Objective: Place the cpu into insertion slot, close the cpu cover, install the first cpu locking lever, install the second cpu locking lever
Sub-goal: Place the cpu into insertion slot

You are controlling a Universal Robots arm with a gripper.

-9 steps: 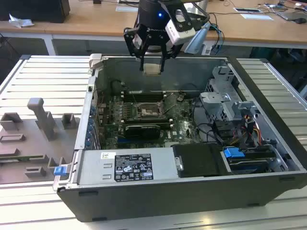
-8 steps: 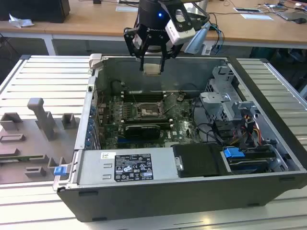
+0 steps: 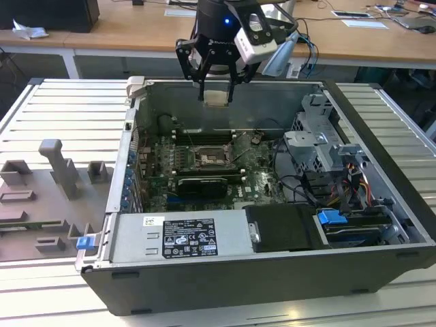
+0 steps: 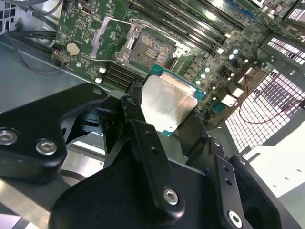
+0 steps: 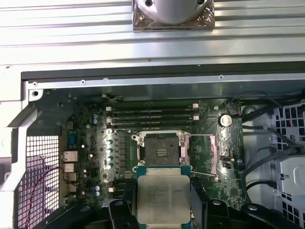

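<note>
Open case (image 3: 286, 286) lying on its side, and the gripper (image 3: 217, 94) hangs above its far wall, high over the works. Down below the gripper spreads the green board (image 3: 262, 178), well apart from it. The gripper is clamped on the cpu (image 5: 163, 198), one finger on each side edge. The chip rides level between them, silvery top facing up, green rim peeking out. So the cpu is in the air, in the grip, touching nothing else.

Below the gripper sits the cover (image 4: 100, 40), swung back and lying open just beside the slot (image 5: 159, 150). The slot itself is bare: dark centre showing, nothing seated in it. Thin wire levers (image 5: 202, 135) lie released beside the socket.

My read: this is step one, placing the cpu, at the carry stage, with the cover and both levers not yet done. The chip looks offset from the slot rather than straight above it. Seating it, I judge, calls for squaring the chip over that dark centre, edges matched to the metal rim. The descent wants to be slow and flat with no tilt, since the contacts below would not forgive a skewed drop. It also needs to stay clear of the open cover.
</note>
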